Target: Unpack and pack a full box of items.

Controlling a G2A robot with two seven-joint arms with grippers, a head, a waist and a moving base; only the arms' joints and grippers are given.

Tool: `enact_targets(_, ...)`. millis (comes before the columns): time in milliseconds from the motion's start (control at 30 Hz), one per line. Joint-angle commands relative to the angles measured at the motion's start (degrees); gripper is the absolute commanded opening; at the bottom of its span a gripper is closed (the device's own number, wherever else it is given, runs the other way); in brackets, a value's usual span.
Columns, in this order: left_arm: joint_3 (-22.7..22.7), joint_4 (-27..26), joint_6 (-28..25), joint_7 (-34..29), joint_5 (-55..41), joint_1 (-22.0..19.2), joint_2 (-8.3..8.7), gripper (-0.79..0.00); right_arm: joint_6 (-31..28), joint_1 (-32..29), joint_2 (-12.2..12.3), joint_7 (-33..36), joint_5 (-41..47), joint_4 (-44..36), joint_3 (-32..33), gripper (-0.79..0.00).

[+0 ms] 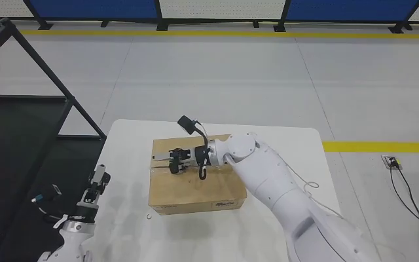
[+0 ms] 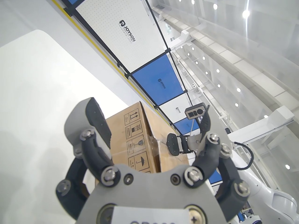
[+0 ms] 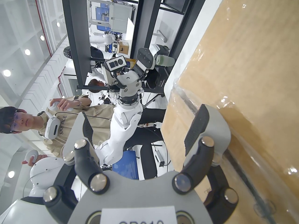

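A closed brown cardboard box (image 1: 196, 180) sits mid-table, its top seam covered with clear tape. My right gripper (image 1: 174, 161) hovers over the box's top left part and is open. In the right wrist view the right gripper (image 3: 142, 129) has one finger (image 3: 210, 122) resting by the taped seam of the box (image 3: 245, 66), the other finger off past the box edge. My left gripper (image 1: 101, 175) is near the table's left edge, apart from the box. It appears again as the left gripper (image 2: 151, 122), open and empty, facing the box's side (image 2: 137, 136).
The white table (image 1: 275, 144) has bare room to the right of and behind the box. A black metal frame (image 1: 39, 72) stands off the table's left side. The right arm (image 1: 275, 190) crosses the table's front right part.
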Motion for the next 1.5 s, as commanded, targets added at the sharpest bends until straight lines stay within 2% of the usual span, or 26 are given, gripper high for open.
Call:
enact_targets(0, 0.2, -0.24, 0.16, -0.17, 0.29, -0.13, 0.0, 0.0, 0.04, 0.27, 0.09, 1.37, 0.18, 0.54, 0.46, 0.0)
enact_targets(133, 0.67, -0.71, 0.37, -0.43, 0.86, -0.33, -0.01, 0.0, 1.99, 0.98, 0.55, 4.01, -1.37, 2.2, 0.66, 0.0)
enact_targets(200, 0.94, -0.99, 0.42, -0.53, 1.17, -0.35, -0.02, 0.0, 0.94, 1.3, 0.94, 2.55, -1.64, 2.9, 1.23, 0.0)
enact_targets(467, 1.92, -1.61, 1.0, -0.8, 2.22, -0.61, -0.06, 0.0, -0.14, 1.6, 3.11, 4.71, -1.77, 4.55, 3.47, 0.0)
enact_targets(1000, 3.46, -2.4, 2.07, -0.83, 4.12, -1.12, -0.14, 0.0, -1.26, 0.15, 8.45, 7.27, -2.95, 3.62, 7.64, 0.0)
enact_targets(1467, 4.8, -1.92, 2.45, -0.94, 4.81, -2.18, -0.22, 0.0, -2.44, -2.75, 14.29, 7.18, -3.14, -0.06, 12.8, 0.0)
